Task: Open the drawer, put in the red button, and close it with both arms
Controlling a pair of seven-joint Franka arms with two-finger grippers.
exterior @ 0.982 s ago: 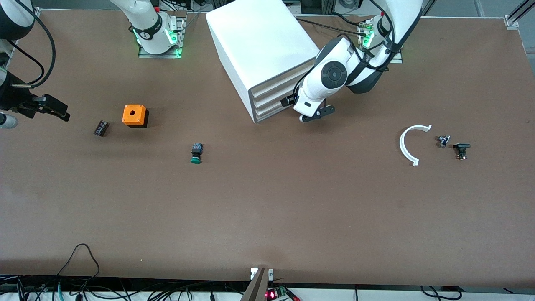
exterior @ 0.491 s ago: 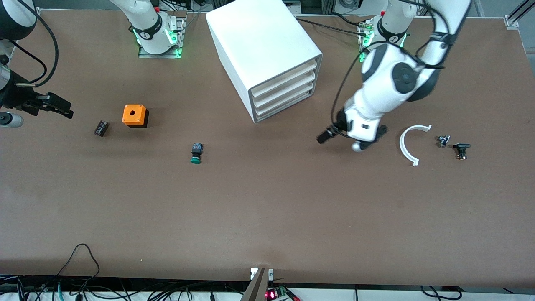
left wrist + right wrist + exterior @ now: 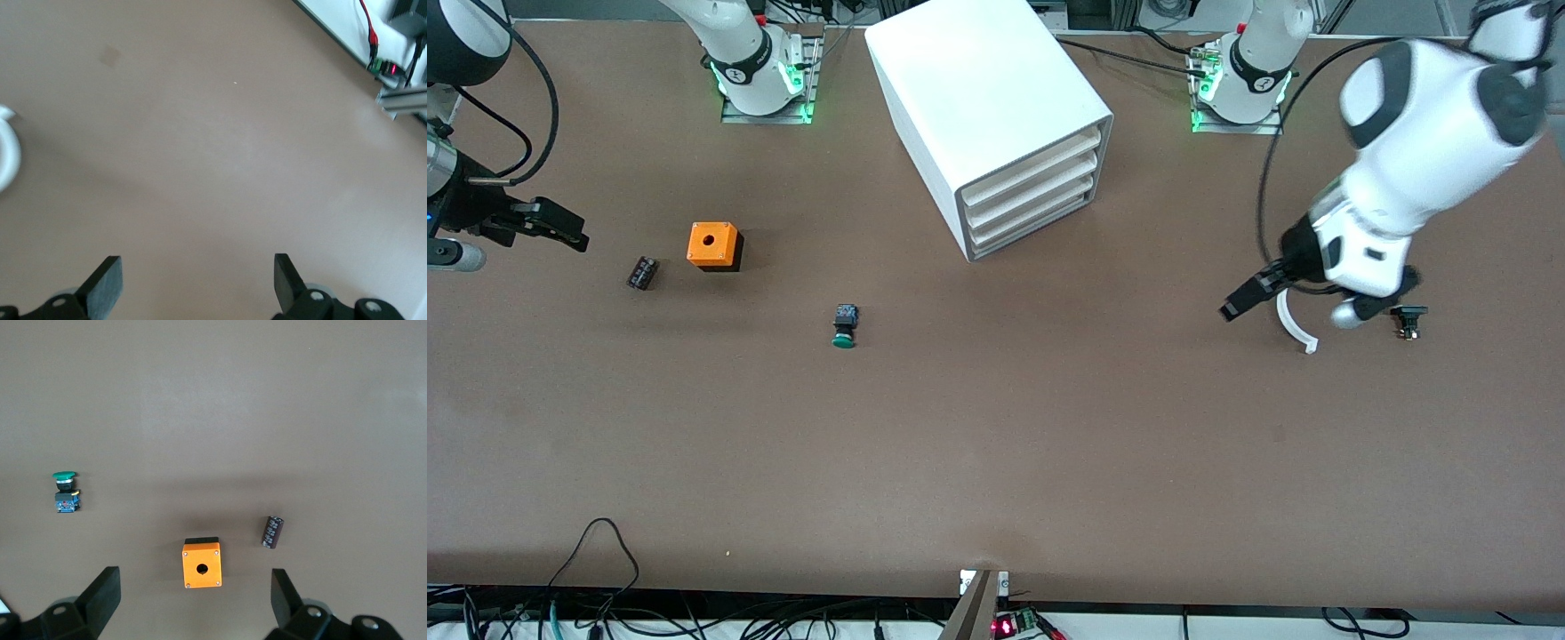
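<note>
The white cabinet [image 3: 987, 89] stands at the table's back middle with all four drawers pushed in; the bottom drawer [image 3: 1032, 222] is shut. The red button shows in no view. My left gripper [image 3: 1240, 302] is open and empty, in the air over the bare table beside a white curved piece [image 3: 1294, 324]; its wrist view shows its open gripper [image 3: 197, 270] over bare table. My right gripper [image 3: 560, 233] is open and empty at the right arm's end of the table; in its wrist view the gripper [image 3: 193, 583] hangs above the orange box [image 3: 201, 564].
A green-capped button [image 3: 844, 326] lies nearer the camera than the cabinet. The orange box [image 3: 713, 245] and a small black cylinder [image 3: 641, 272] lie toward the right arm's end. A small black part [image 3: 1408, 318] lies at the left arm's end.
My left arm has swung away from the cabinet's drawer fronts toward its own end of the table and now hangs by the white curved piece. The right gripper has barely moved.
</note>
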